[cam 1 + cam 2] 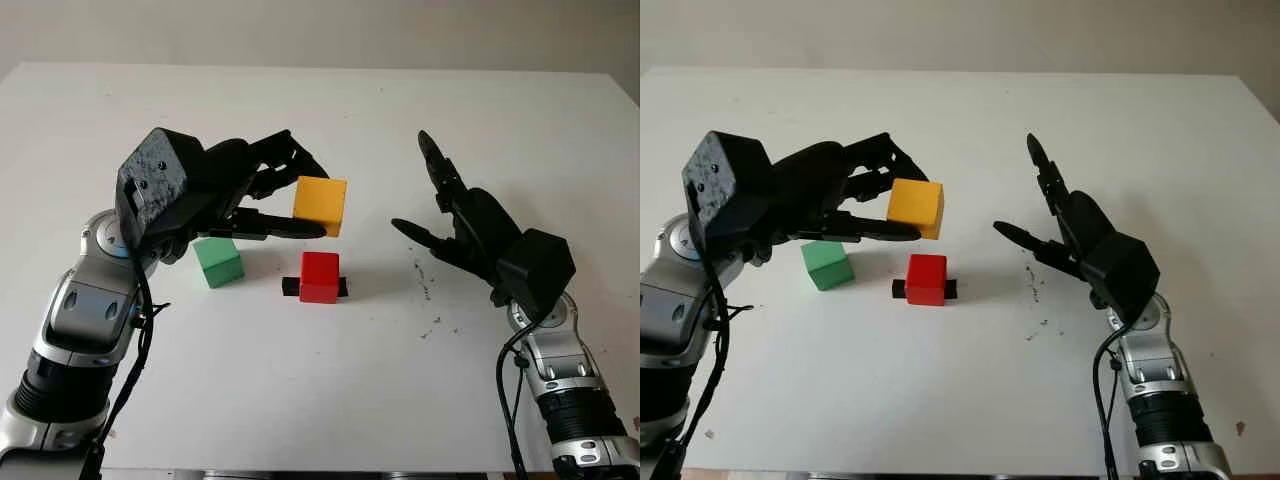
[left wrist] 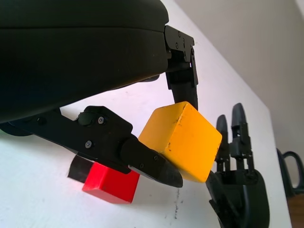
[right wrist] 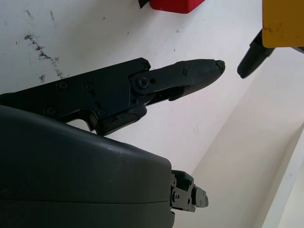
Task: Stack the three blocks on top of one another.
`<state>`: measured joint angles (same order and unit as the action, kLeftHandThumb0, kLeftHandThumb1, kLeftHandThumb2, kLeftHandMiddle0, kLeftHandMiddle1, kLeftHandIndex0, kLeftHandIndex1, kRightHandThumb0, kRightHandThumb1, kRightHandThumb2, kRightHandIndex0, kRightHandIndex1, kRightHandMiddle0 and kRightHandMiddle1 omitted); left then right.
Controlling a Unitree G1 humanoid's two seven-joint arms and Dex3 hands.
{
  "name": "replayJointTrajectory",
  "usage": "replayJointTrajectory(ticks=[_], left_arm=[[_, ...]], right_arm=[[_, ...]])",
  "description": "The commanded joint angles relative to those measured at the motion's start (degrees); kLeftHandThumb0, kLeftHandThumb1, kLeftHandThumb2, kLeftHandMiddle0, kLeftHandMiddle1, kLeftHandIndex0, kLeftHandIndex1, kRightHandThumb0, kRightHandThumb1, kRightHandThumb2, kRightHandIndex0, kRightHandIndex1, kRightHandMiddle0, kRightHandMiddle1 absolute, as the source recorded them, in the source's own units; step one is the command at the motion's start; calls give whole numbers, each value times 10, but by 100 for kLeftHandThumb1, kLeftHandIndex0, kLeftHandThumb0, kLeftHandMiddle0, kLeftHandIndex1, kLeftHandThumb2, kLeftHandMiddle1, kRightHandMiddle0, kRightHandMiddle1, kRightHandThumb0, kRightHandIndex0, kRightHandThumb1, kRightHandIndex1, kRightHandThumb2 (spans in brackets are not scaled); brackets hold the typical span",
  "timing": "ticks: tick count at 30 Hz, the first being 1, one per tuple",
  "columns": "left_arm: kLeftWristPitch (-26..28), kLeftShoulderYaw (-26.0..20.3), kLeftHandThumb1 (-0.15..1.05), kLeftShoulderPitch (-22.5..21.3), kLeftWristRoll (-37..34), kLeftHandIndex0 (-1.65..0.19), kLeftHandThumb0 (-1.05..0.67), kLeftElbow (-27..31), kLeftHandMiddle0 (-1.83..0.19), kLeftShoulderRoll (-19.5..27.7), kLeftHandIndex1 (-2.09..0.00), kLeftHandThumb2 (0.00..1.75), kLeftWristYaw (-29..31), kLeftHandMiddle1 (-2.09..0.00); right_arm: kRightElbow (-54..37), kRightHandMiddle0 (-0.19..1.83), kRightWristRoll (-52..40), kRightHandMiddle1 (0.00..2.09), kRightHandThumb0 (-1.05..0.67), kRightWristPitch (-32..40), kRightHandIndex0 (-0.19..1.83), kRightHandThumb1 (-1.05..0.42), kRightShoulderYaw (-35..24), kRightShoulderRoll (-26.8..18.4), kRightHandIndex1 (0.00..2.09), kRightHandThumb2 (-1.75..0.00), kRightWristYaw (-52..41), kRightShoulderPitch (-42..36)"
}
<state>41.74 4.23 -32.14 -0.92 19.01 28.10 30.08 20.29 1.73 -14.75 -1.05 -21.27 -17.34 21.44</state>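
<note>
One yellow block (image 1: 320, 204), tilted, in left hand (image 1: 262, 196)

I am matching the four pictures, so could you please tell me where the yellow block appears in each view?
Left eye view: yellow block above centre, held off the table in the left hand.
Right eye view: left of centre, same grasp.
Left wrist view: centre, between black fingers.
Right wrist view: top right corner.
Shared landmark: the red block on the table.

1. Illumination: bright, even and diffuse across the white table (image 1: 330, 400).
2. Shadows: soft and faint, beneath the left hand (image 1: 262, 205) and beside the right hand (image 1: 440, 215).
3. Wrist views: hand shells nearest the lens render slightly soft.
</note>
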Motion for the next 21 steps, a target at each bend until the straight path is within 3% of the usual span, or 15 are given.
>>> replayJointTrajectory(ticks=[1, 11, 21], left_arm=[[18, 10, 105, -6, 8, -24, -32, 20, -20, 11, -159, 6, -5, -7], [66, 61, 105, -22, 44, -21, -29, 30, -23, 46, -154, 7, 3, -7], [76, 65, 105, -29, 41, -20, -27, 22, -21, 46, -155, 7, 10, -6]], right_arm=[[-10, -11, -1, 6, -68, -1, -18, -105, -3, 1, 4, -15, 0, -3], [-16, -11, 10, 6, -69, -3, -19, -105, 2, -1, 5, -16, 4, -8], [-5, -14, -2, 5, -67, -15, -19, -105, 2, 3, 1, -17, -11, -8]])
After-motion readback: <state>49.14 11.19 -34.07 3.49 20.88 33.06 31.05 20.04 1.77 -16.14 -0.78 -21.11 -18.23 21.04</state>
